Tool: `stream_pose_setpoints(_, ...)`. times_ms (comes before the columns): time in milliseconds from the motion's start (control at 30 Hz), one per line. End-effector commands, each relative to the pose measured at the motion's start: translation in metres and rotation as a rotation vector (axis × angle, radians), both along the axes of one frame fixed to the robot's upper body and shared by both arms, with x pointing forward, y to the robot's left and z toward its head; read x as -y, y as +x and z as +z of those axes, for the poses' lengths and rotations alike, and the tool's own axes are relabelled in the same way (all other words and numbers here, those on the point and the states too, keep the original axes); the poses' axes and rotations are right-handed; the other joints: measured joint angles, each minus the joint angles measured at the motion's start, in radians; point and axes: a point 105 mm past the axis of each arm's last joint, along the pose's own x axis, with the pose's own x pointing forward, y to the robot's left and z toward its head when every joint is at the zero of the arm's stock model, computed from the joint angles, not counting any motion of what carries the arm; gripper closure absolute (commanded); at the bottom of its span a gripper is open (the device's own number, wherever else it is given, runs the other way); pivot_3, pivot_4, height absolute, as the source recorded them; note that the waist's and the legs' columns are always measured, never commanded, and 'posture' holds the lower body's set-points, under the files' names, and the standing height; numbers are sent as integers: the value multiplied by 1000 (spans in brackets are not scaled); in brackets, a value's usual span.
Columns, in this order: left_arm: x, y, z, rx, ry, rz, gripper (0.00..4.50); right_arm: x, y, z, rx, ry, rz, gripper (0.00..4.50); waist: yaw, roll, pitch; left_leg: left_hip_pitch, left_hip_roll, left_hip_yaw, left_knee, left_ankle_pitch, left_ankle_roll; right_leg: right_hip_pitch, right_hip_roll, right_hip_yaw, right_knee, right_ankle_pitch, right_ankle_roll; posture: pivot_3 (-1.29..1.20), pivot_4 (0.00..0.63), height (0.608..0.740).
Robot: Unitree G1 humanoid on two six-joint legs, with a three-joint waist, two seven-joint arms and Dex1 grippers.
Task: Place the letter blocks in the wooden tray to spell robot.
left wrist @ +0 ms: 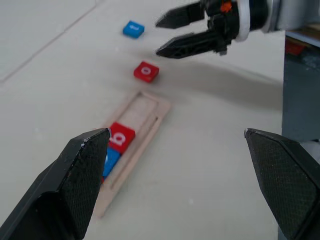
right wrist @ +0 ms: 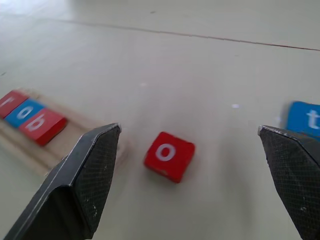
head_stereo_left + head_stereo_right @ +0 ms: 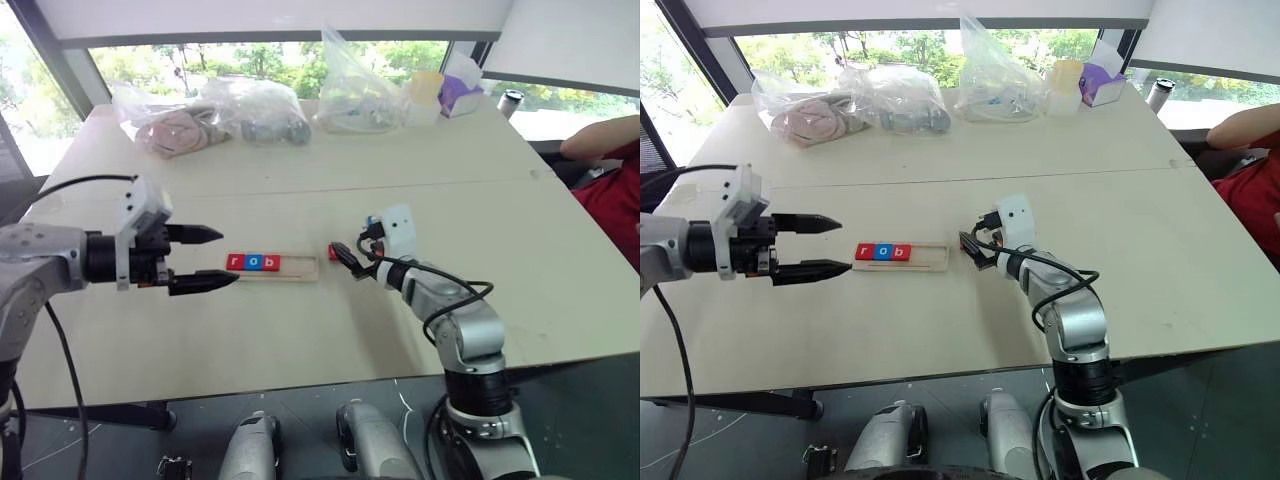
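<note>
Black right claw [image 2: 190, 165] stood spread, empty, aimed at the red o block [image 2: 169, 156] lying loose on the table [image 3: 480, 200], likely the next pick. Blue t block [image 2: 304, 119] was cut off at the frame edge. Wooden tray [image 3: 300, 266] held r, o, b; two slots stayed bare. Left claw [image 3: 210, 258] hovered spread, empty.

Right tool [image 2: 190, 185] open wide above pale surface [image 2: 200, 75]. Red "o" block [image 2: 169, 156] lies between fingers [image 2: 85, 180]. Blue "t" block [image 2: 306, 119] beside. Wooden tray [image 2: 65, 142] holds r, o, b.
</note>
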Motion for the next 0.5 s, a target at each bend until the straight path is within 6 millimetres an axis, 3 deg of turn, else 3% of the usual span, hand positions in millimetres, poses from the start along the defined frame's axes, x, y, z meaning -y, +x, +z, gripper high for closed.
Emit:
stream_pose_setpoints(33, 2, 4, 2, 8, 4, -2, 0, 1, 11, 0, -1, 10, -84, 26, -2, 0, 0, 0, 0, 0, 0, 0, 0, 0, 0, 0, 0, 0, 0, 0, 150, 740)
stream_pose_setpoints(500, -11, 8, -8, 3, 91, 21, 0, -16, 21, -41, -112, -82, -120, 26, -1, 0, 0, -2, -1, 1, -1, 0, 0, 0, -2, 0, -2, -1, 2, 0, 150, 740)
